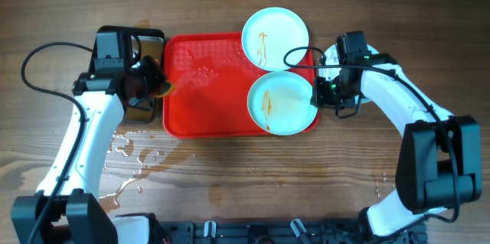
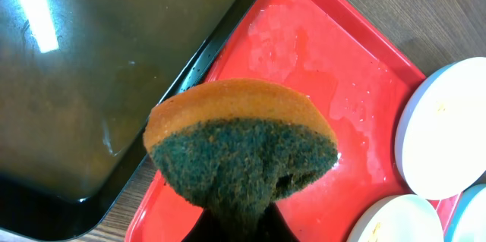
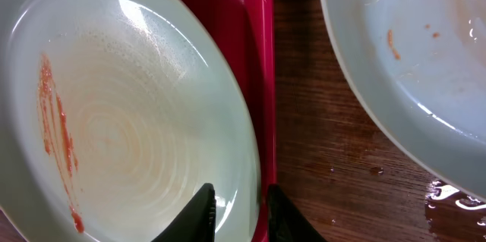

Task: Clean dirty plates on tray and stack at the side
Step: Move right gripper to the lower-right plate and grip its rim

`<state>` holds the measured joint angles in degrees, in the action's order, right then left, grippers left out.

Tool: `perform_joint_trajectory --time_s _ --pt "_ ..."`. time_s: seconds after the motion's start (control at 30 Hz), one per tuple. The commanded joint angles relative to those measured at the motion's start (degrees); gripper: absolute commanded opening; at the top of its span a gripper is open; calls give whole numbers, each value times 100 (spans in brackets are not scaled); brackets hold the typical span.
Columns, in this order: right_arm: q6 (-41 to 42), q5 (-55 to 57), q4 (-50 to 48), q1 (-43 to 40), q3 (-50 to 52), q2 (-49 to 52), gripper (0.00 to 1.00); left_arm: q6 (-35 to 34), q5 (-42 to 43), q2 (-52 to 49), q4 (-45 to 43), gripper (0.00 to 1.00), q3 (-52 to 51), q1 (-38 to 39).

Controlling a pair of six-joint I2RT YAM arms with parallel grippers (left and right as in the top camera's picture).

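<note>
The red tray (image 1: 203, 99) lies mid-table. One smeared plate (image 1: 282, 105) sits on its right part, and its rim reaches the tray's right rim. A second smeared plate (image 1: 274, 36) overlaps the tray's far right corner. A third plate (image 3: 410, 52) lies on the table right of the tray, mostly under my right arm. My right gripper (image 1: 317, 97) (image 3: 237, 200) is closed narrowly over the near plate's rim (image 3: 129, 105) and the tray rim (image 3: 266, 83). My left gripper (image 1: 151, 85) (image 2: 243, 231) is shut on an orange-and-green sponge (image 2: 243, 151) above the tray's left edge (image 2: 304, 60).
A black metal pan (image 1: 147, 53) (image 2: 99, 67) stands just left of the tray, under my left arm. Water puddles (image 1: 126, 148) lie on the wooden table at the front left. Drops (image 3: 456, 196) lie near the third plate.
</note>
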<state>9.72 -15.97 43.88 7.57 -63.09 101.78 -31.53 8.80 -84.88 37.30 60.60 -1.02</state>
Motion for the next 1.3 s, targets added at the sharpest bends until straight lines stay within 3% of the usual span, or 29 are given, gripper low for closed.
perform_joint_trajectory --time_s 0.0,0.27,0.43,0.9,1.07,1.13,1.27 --pt "-70 111 31 35 59 13 23 111 -57 -37 -22 4 15 17" --pt "-57 114 0 46 59 13 18 111 -59 -37 -24 4 15 17" --pt "-9 111 -4 96 59 13 5 111 -59 -37 -24 4 15 17" --pt "415 289 498 1091 -389 13 5 111 -57 -37 -24 4 15 17" --pt "433 308 503 1051 -551 13 11 111 -55 -37 -22 4 15 17" --pt "540 326 501 1051 -555 13 26 111 -55 -37 -22 4 15 17" --pt "780 481 461 1051 -553 116 40 109 -52 -37 -22 4 15 17"
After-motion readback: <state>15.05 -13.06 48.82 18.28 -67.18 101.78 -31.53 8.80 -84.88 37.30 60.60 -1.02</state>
